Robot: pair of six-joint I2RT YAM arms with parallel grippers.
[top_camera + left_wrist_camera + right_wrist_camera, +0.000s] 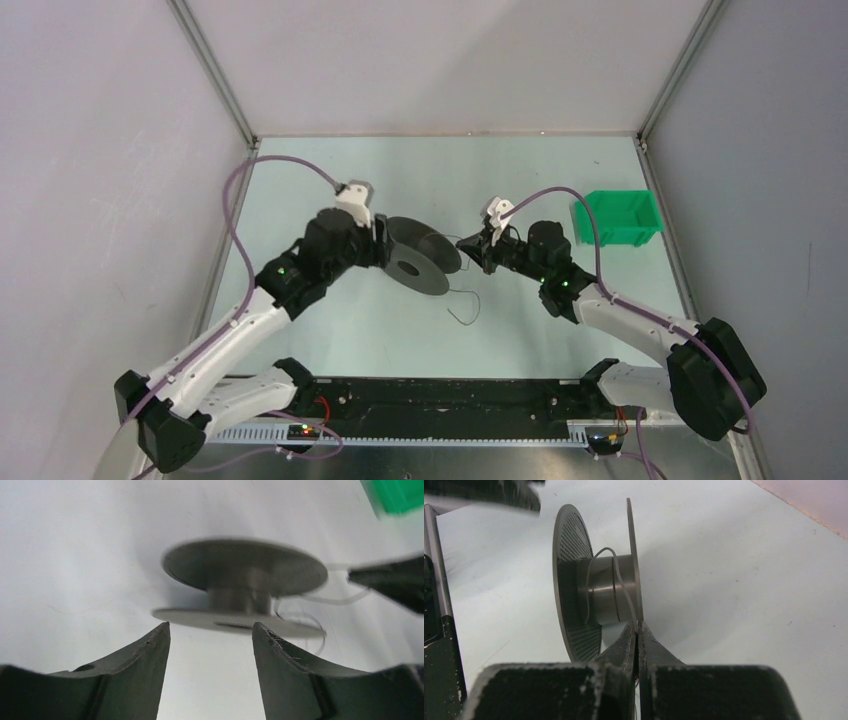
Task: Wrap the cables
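We reach both arms in toward the spool (pixel 420 262) from opposite sides. Our left gripper (pixel 211 625) sits just to its left, fingers spread wide with nothing between them. Our right gripper (pixel 636 625) points at the spool from the right, fingers pressed together on the cable (pixel 621 582).

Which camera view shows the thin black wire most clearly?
Right wrist: the wire loops in focus round the spool core into the shut right gripper. Top external shows only a loose tail and a thin stretch to the right gripper; left wrist, a blurred loop.
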